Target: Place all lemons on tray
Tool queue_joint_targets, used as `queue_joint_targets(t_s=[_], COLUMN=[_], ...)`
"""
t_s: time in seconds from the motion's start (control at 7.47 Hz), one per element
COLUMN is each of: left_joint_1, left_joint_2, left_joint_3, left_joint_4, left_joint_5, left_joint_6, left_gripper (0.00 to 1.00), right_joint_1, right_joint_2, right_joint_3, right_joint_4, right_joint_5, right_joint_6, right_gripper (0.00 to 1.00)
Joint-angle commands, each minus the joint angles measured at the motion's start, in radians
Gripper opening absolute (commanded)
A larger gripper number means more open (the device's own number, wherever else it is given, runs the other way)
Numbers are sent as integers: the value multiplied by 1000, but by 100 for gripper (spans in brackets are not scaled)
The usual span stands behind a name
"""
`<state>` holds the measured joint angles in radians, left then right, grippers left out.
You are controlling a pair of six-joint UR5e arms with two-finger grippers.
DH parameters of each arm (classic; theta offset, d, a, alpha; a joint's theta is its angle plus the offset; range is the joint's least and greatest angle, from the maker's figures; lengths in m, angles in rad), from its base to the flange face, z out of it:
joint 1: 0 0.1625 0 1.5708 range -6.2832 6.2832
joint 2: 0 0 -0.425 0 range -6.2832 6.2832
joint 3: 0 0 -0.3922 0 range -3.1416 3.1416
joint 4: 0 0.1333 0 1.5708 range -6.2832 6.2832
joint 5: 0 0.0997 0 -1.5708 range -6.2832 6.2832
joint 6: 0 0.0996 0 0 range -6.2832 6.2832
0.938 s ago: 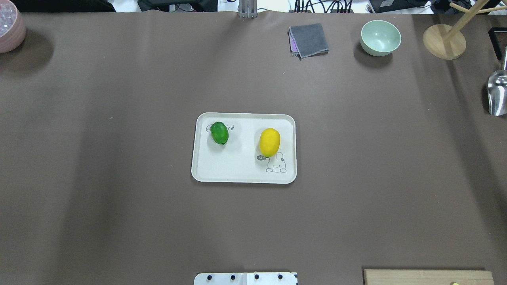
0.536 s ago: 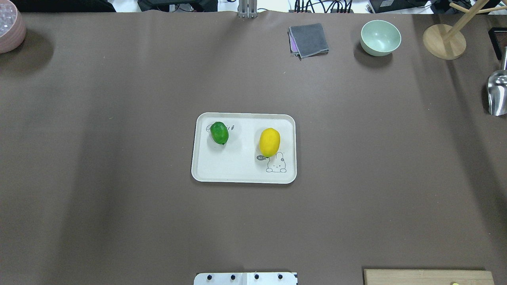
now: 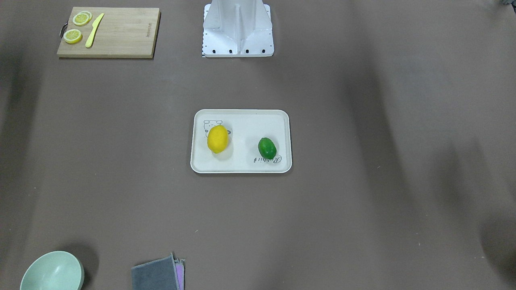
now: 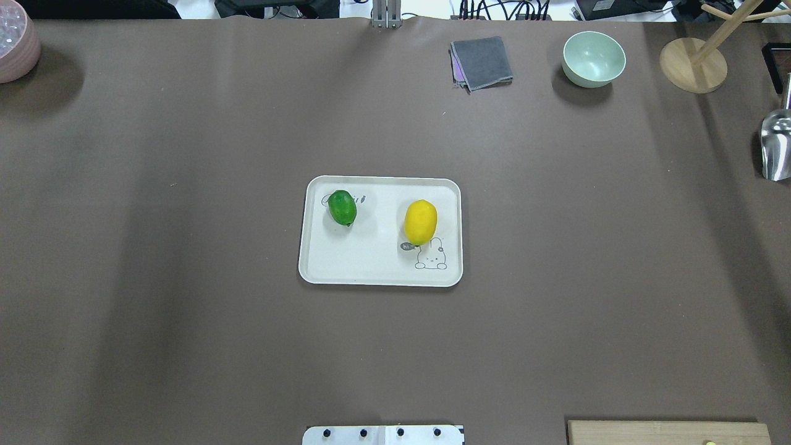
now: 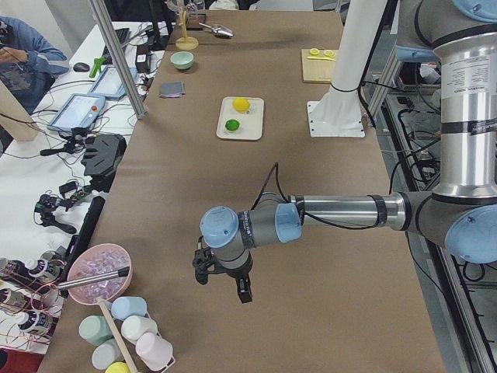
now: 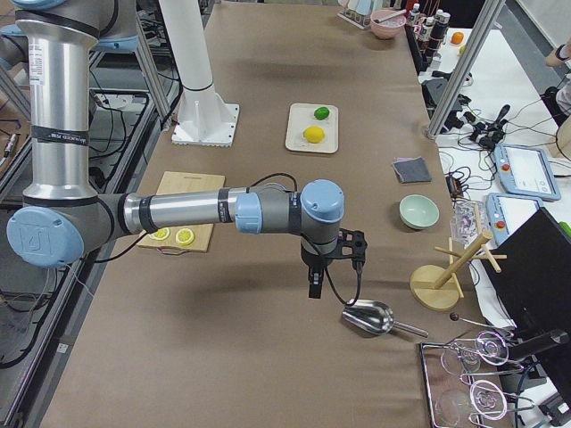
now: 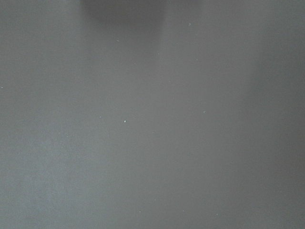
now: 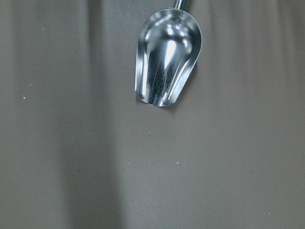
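Note:
The off-white tray (image 4: 371,267) lies at the table's middle. The yellow lemon (image 4: 421,222) and the smaller green lemon (image 4: 342,207) both rest on it, apart from each other; they also show in the front view, yellow (image 3: 217,139) and green (image 3: 267,148). My left gripper (image 5: 224,284) hangs over bare table far from the tray, seen only in the exterior left view. My right gripper (image 6: 326,267) hangs near the metal scoop (image 6: 368,317), seen only in the exterior right view. Both are open.
A wooden cutting board (image 3: 121,32) with lemon slices (image 3: 73,36) and a yellow knife (image 3: 94,30) lies near the robot's base (image 3: 238,28). A green bowl (image 4: 593,59), a grey cloth (image 4: 482,62), a wooden stand (image 4: 692,65) and a pink bowl (image 4: 15,40) line the far edge.

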<state>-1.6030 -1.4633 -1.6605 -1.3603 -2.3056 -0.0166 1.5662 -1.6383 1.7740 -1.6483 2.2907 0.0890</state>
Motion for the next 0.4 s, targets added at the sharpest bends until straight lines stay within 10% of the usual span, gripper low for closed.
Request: queue_joint_targets(t_s=[0.0, 0.27], left_joint_1=[2, 2], left_joint_2=[0, -2], left_joint_3=[8, 11], left_joint_4=[-2, -2], left_joint_5=[0, 0], left_joint_6=[1, 1], left_gripper=[98, 98], right_joint_1=[0, 0], right_joint_2=[0, 0], right_joint_3=[-2, 1], right_joint_4=[1, 1], right_joint_5=[0, -2], right_joint_6=[2, 0], right_gripper=[100, 100])
